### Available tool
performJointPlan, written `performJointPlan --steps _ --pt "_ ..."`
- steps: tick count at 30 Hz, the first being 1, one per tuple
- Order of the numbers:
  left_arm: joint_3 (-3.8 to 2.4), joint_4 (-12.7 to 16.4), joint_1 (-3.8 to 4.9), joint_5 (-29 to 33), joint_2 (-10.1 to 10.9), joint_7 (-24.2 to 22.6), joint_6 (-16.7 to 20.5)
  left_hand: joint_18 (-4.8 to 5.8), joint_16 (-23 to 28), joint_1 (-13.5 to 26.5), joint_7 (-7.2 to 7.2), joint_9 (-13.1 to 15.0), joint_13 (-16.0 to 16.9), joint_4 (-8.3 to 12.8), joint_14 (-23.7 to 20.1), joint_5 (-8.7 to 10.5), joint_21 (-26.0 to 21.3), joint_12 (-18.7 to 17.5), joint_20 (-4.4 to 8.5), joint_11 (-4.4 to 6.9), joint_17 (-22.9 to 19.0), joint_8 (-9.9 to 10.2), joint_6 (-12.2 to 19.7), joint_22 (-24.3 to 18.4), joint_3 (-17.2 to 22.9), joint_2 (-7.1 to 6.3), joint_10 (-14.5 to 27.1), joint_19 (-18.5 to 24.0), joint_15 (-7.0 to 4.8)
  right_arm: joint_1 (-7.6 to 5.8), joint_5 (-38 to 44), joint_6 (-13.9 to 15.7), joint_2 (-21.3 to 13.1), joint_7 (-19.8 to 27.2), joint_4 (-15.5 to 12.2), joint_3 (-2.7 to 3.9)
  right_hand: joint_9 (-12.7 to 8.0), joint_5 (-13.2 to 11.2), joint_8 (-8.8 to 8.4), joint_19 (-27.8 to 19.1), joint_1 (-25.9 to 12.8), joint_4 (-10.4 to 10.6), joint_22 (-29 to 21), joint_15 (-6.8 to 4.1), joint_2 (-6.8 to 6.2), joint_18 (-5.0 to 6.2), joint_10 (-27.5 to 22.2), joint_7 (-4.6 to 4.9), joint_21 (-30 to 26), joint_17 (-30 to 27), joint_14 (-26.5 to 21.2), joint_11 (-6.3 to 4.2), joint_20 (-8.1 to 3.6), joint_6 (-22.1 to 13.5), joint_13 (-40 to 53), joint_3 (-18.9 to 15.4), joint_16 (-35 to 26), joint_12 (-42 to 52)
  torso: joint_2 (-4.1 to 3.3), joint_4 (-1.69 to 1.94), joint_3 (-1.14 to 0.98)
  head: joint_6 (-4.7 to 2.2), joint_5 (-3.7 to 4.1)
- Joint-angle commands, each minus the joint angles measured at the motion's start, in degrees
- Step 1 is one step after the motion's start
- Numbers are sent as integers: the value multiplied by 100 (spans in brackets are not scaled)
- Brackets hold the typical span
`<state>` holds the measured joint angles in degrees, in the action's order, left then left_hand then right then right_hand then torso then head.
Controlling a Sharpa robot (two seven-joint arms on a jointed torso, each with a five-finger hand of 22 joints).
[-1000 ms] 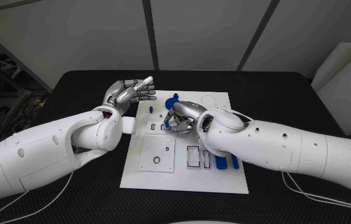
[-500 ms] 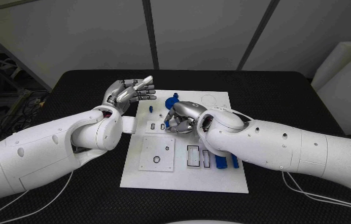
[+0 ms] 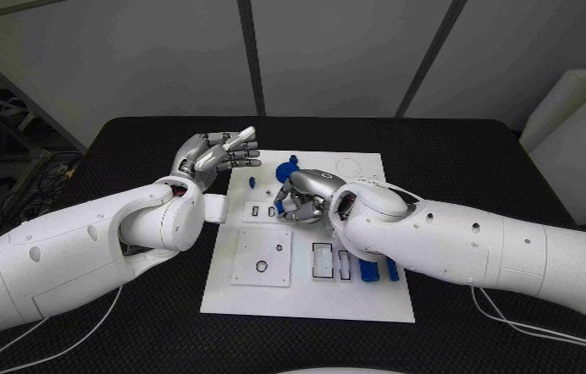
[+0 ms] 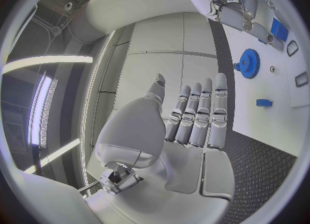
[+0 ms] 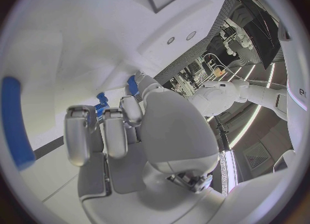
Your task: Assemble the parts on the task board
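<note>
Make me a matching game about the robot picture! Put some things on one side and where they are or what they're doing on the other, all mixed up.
Things:
1. left hand
2. right hand
3. blue gear
4. task board

Places or states:
A. lies flat on the black table
B. raised beside the board, fingers straight, holding nothing
C. sits on the far part of the board
D. down over the board, fingers curled at a small blue part

Pairs: 1-B, 2-D, 3-C, 4-A
</note>
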<state>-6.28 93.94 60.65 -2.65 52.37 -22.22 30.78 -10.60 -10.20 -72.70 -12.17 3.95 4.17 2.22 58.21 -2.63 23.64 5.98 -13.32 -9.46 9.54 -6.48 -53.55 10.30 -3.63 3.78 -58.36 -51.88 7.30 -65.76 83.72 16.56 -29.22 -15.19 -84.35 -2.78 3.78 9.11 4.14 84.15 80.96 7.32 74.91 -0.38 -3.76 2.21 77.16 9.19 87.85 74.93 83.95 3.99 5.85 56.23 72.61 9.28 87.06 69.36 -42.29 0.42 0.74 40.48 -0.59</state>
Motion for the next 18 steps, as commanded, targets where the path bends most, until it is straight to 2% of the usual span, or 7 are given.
performJointPlan --steps 1,12,15,18 --pt "-5 5 9 -44 -6 -23 -42 28 28 -16 -28 -4 -1 7 16 -14 -29 -23 2 -33 6 37 -21 -6 -42 53 -16 24 14 21 24 -88 -12 -116 19 -27 11 -35 -28 230 -36 26 1052 35 -63 -105 -21 2 2 981 485 15 46 -51 -12 -44 0 -39 -2 1 2 4 6" --pt "-5 -1 9 -44 -7 -14 -43 28 28 -16 -28 -4 -1 7 16 -14 -29 -23 2 -33 6 37 -21 -6 -42 53 -16 24 14 21 19 -52 -12 -90 18 -27 15 -13 -25 224 -209 111 1044 48 -178 -103 -69 10 -4 971 482 29 63 -158 -60 -204 -8 -89 0 1 2 13 11" --pt "-5 -4 9 -44 -7 -12 -44 28 28 -16 -28 -4 -1 7 16 -14 -29 -23 2 -33 6 37 -21 -6 -42 53 -16 24 14 21 17 64 -16 -77 12 -27 8 -39 -39 222 -240 141 1042 57 -201 -102 -116 24 -5 964 480 41 69 -241 -112 -259 -13 -149 -1 -1 0 12 10" --pt "-5 -8 9 -44 -8 -6 -48 28 28 -16 -28 -4 -1 7 16 -14 -29 -23 2 -33 6 37 -21 -6 -42 53 -16 24 14 21 10 319 -28 -2 -3 -27 -2 -55 -52 223 -250 173 1044 72 -224 -103 -189 47 -5 961 479 60 81 -360 -201 -312 -16 -249 -1 -2 0 14 15"
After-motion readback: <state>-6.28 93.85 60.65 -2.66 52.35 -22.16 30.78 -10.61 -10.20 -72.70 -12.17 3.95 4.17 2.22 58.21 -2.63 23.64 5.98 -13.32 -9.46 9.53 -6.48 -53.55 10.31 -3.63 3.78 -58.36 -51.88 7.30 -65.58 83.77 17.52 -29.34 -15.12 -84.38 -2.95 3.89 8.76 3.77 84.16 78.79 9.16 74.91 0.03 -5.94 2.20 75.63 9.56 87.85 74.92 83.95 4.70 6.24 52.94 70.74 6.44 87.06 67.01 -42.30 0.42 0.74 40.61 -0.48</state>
